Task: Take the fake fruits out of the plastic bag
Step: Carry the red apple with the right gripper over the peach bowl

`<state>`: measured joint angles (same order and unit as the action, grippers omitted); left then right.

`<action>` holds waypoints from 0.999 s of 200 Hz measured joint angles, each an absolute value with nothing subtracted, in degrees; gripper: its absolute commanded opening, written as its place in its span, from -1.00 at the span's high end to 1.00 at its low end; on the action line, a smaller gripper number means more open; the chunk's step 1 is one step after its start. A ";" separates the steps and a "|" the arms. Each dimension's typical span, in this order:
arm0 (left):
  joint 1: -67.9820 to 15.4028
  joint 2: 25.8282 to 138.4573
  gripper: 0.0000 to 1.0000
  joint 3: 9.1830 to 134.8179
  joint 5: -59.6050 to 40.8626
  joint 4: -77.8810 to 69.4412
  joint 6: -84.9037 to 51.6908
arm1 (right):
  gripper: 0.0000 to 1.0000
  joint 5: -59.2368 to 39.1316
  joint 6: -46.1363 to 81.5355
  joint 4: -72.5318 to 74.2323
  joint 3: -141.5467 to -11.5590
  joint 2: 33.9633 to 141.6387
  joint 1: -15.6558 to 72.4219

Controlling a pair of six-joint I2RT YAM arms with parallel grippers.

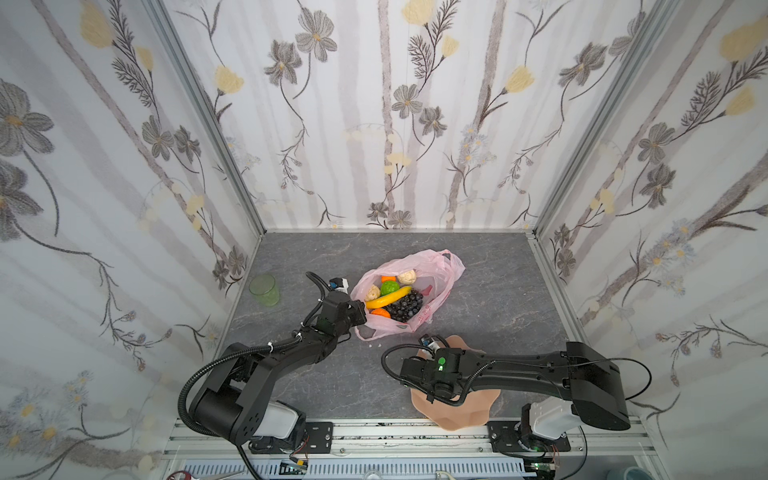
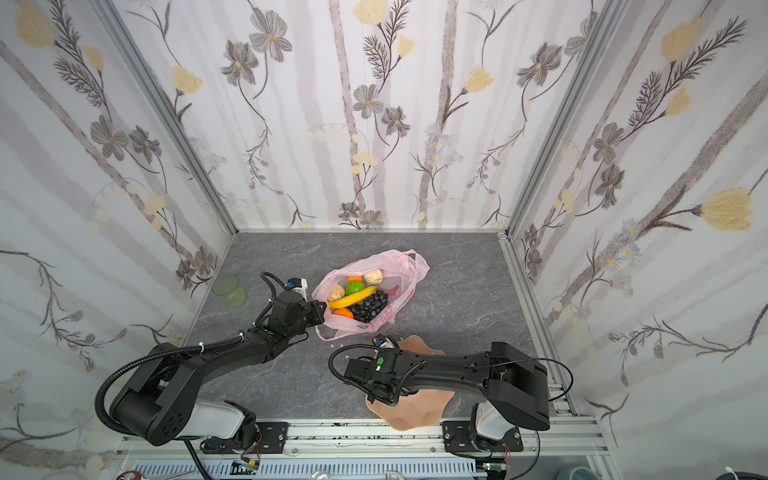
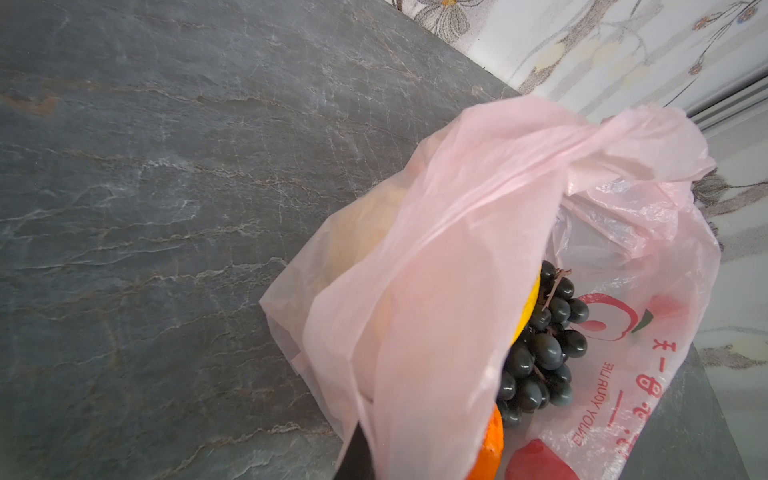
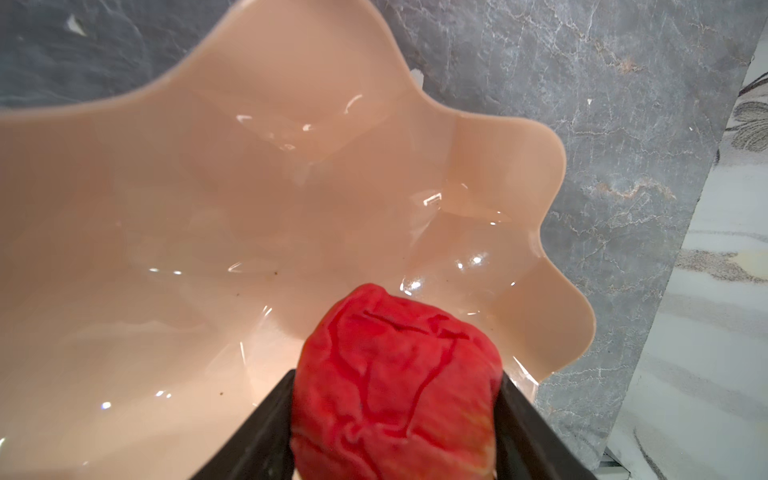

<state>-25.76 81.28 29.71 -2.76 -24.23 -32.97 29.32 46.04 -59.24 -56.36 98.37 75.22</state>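
Under my right pincer (image 4: 395, 401), clamped on the red apple (image 4: 395, 353), lies the plate (image 4: 552, 166); dropped near its rim, it could roll off. Meanwhile my left pincer (image 1: 361, 318) grips the plastic bag (image 1: 440, 270).

- One plastic bag (image 1: 442, 266), pink and translucent, lying on the counter (image 1: 498, 291).
- One yellow banana (image 1: 388, 297) in the bag.
- One dark grape bunch (image 1: 405, 307) in the bag.
- Two oranges in the bag: one orange (image 1: 389, 279) at the far side of the pile, the other orange (image 1: 380, 313) at the near side.
- One green bumpy fruit (image 1: 390, 287) in the bag.
- Two beige pears in the bag: one pear (image 1: 407, 276), another pear (image 1: 372, 293).
- One red apple (image 4: 395, 332), outside the bag.
- One peach wavy-edged plate (image 1: 453, 415).
- One green cup (image 1: 264, 289).
- Two claws: the left claw (image 1: 360, 318) and the right claw (image 4: 397, 376).
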 measured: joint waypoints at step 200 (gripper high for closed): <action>-25.71 81.54 0.75 29.71 -2.59 -24.23 -32.97 | -0.48 34.89 47.94 -59.64 -56.97 107.81 78.15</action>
<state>-25.71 81.54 29.71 -2.59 -24.23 -32.97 34.89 47.94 -59.64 -56.97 107.81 78.15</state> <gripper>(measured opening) 0.122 0.730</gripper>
